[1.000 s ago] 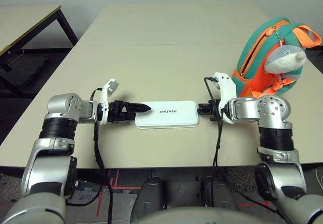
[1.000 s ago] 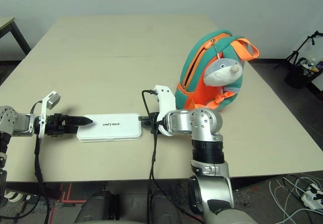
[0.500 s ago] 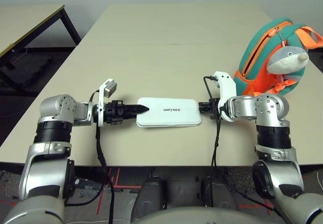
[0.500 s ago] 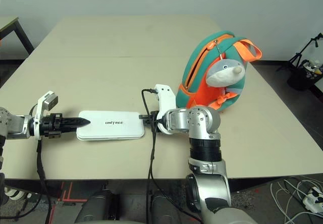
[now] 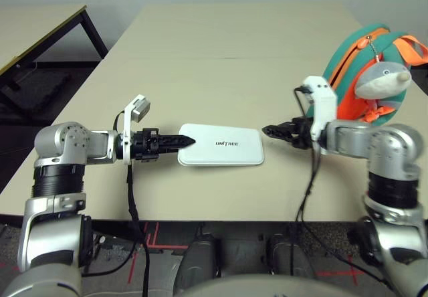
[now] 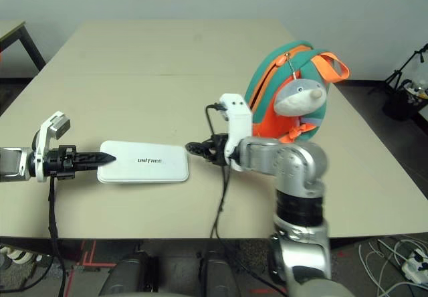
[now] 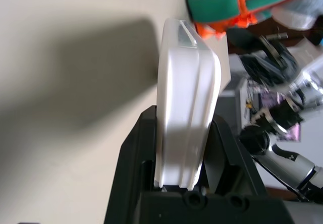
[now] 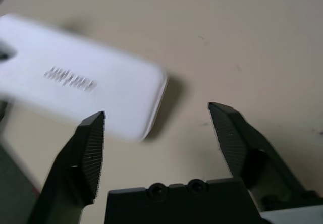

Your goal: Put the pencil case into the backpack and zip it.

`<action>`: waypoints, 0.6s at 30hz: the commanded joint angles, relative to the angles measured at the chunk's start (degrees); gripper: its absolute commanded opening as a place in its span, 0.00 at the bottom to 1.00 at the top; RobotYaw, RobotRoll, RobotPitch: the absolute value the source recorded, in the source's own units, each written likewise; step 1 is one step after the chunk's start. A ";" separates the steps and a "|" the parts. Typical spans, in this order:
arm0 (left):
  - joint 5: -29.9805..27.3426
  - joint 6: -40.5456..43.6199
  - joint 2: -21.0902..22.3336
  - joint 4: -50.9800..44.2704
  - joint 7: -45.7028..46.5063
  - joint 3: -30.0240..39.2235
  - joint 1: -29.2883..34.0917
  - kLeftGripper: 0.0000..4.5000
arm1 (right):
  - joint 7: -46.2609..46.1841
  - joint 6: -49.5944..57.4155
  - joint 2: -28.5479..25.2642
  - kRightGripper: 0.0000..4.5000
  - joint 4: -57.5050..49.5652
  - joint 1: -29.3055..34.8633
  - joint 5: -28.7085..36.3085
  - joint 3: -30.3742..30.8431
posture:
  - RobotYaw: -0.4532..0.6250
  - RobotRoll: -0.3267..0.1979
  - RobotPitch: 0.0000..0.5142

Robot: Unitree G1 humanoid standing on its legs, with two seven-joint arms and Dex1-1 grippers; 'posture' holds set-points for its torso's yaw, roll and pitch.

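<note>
Pencil case: white, flat, at the table's near middle, one short end clamped between the fingers of the left gripper. Right gripper: jaws spread wide, empty, just beside the case's other end, not touching. Backpack: teal and orange, upright, to the right, apart from the case. Progress: case gripped only; insertion and zipping remain.

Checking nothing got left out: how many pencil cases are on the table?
1. The pencil case is near the table's front edge, its end clamped in the left gripper, left of the backpack.
</note>
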 commanded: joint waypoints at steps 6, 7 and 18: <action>-1.91 0.42 -1.84 1.93 3.05 2.48 -5.52 0.29 | -2.75 0.10 -22.09 1.00 4.59 4.28 33.46 -25.21 | 0.31 0.62 0.07; -1.56 -0.06 -2.23 2.80 3.28 2.15 -6.43 0.29 | -3.15 0.62 -25.29 1.00 6.37 6.19 33.42 -28.17 | 0.29 0.62 0.07; 0.55 -4.22 -2.88 10.06 1.95 -3.49 -14.16 0.29 | 6.12 -22.87 -28.31 1.00 14.14 25.28 -0.85 -29.37 | 0.26 0.62 0.06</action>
